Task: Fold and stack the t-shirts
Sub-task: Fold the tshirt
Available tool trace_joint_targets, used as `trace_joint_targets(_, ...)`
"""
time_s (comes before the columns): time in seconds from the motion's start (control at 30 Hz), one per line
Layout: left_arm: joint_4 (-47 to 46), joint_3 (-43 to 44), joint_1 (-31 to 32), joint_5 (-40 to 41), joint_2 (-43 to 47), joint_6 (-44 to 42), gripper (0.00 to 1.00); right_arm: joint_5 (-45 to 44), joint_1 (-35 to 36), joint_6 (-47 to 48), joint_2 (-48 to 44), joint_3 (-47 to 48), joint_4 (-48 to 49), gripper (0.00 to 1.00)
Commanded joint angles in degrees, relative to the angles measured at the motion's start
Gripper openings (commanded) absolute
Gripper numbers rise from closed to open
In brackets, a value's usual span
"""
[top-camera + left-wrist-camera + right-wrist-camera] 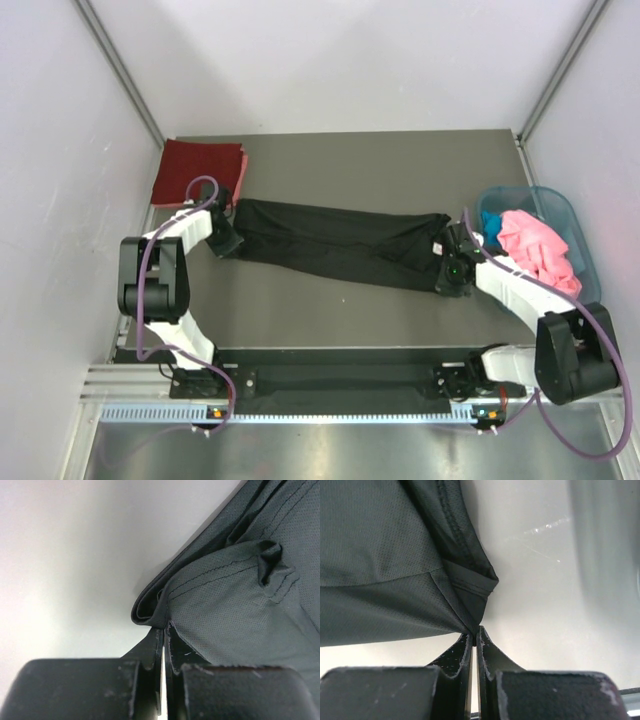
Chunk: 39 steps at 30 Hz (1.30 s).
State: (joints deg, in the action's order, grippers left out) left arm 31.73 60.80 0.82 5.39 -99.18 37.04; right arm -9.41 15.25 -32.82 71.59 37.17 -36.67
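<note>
Top view, black shirt (345, 243): a long narrow band across the middle of the table (380, 160), its left end lying farther than its right.
Top view, left gripper (228, 240): at the band's left end, in contact with the cloth.
Top view, right gripper (450, 262): at the band's right end, likewise on the cloth.
Top view, red shirt (198, 172): a folded, flat, near-square piece at the far left corner, just beside the left arm.
Top view, basket (545, 192): translucent teal plastic at the right edge, holding a crumpled pink shirt (540, 248) and a little blue cloth.
Left wrist view, grasp: jaws clenched on a doubled hem corner, with only a sliver of light between them.
Left wrist view, fabric: fine dotted mesh knit, matte, with stitched seams. Several layers curl at the edge and one pucker rises near the right.
Right wrist view, grasp: jaws pinched tight on a seamed corner where the cloth gathers to a point.
Right wrist view, surface: smooth, glossy table under the cloth. Whether the cloth rests on it cannot be told.
Step in hand (judgement): stretching the band before a crosswise fold.
Advice: keep both pinches firm and the tension even. Move the ends together so the layers do not slip, and smooth out the pucker before creasing.
</note>
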Motion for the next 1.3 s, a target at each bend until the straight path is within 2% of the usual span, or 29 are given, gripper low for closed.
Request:
trace_joint_targets(0.0,3.25,-1.82,-0.38,4.72,3.29,-1.09,0.0,-1.05,-0.39,-0.32,-1.28,1.77,-2.97,0.0)
trace_joint_targets(0.17,4.75,-3.75,-0.38,5.77,3.2,-0.91,0.0,0.09,-0.39,-1.28,-0.49,1.59,-4.03,0.0)
trace_joint_targets(0.2,5.45,-3.84,-0.38,5.95,3.2,-0.91,0.04,0.27,-0.39,-1.46,-0.84,1.77,-4.55,0.0)
trace_joint_targets(0.27,6.06,-3.93,-0.38,5.86,3.29,-0.74,0.14,0.01,-0.39,-2.25,-1.45,1.85,-5.08,0.12)
trace_joint_targets(0.3,6.76,-3.76,-0.38,5.6,3.46,-0.48,0.24,0.01,-0.39,-2.34,-1.8,1.86,-5.78,0.18)
trace_joint_targets(0.33,7.38,-2.88,-0.38,5.16,3.72,0.05,0.28,0.09,-0.39,-2.6,-1.89,2.55,-6.4,0.26)
trace_joint_targets(0.43,9.57,0.71,-0.38,4.37,4.78,-0.12,0.33,0.18,-0.3,-3.57,-2.95,4.31,-7.89,0.34)
trace_joint_targets(0.53,10.37,5.54,-0.38,2.79,5.92,-1.17,0.35,1.5,-0.13,-6.63,-4.44,6.16,-7.2,0.37)
trace_joint_targets(0.67,5.38,8.37,-0.38,-5.11,6.1,-2.76,0.4,7.46,0.66,-13.57,-5.15,5.9,0.27,0.41)
trace_joint_targets(0.7,5.19,8.98,-0.38,-11.3,5.4,-2.59,0.41,7.65,1.19,-15.07,-3.75,6.77,1.41,0.41)
trace_joint_targets(0.83,4.23,12.67,-0.38,-19.09,-1.0,-0.31,0.42,5.28,6.62,-23.06,1.26,10.99,5.81,0.42)
trace_joint_targets(1.0,3.78,14.35,-0.38,-14.89,-5.76,0.84,0.41,2.99,10.76,-29.4,9.61,16.17,10.56,0.45)
trace_joint_targets(1.13,2.29,13.3,-0.38,-6.99,-6.73,2.51,0.42,2.64,11.39,-33.09,14.44,17.94,13.46,0.45)
trace_joint_targets(1.27,1.85,13.91,-2.49,-5.92,-8.05,3.48,0.41,1.68,12.0,-35.2,17.87,18.91,13.81,0.47)
